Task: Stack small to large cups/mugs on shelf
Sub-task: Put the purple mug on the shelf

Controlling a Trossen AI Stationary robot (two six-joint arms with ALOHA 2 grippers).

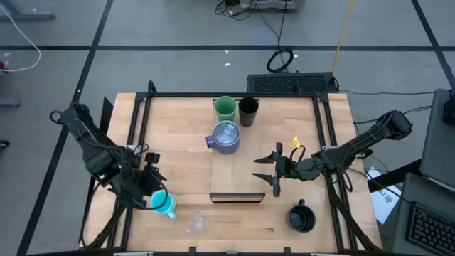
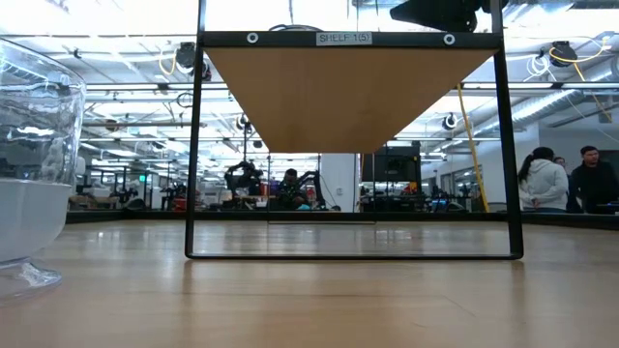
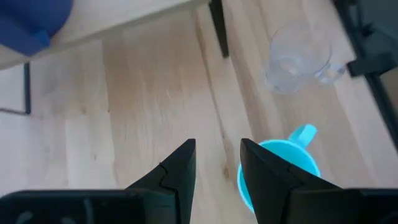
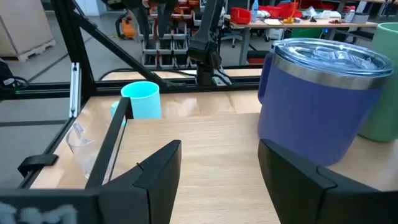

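Observation:
The light-wood shelf [image 1: 238,181] stands mid-table. On its far part stand the green cup [image 1: 225,108], the slim black tumbler [image 1: 248,112] and the lavender-grey mug [image 1: 226,137], which has a clear lid. On the tabletop stand the cyan mug [image 1: 163,203], the clear glass [image 1: 196,222] and the wide black mug [image 1: 301,217]. My left gripper [image 3: 217,171] is open high above the table near the cyan mug [image 3: 283,165], on its far side. My right gripper [image 4: 217,168] is open and empty over the shelf. The lavender-grey mug [image 4: 323,99] stands a little ahead of it, toward the far side.
The shelf's black metal frame [image 2: 353,39] stands on thin legs, with open room under the board. A black rail frame [image 1: 142,142] runs along the table's left and right sides. The glass [image 2: 34,164] stands close to the low camera. People stand in the room behind [image 2: 561,179].

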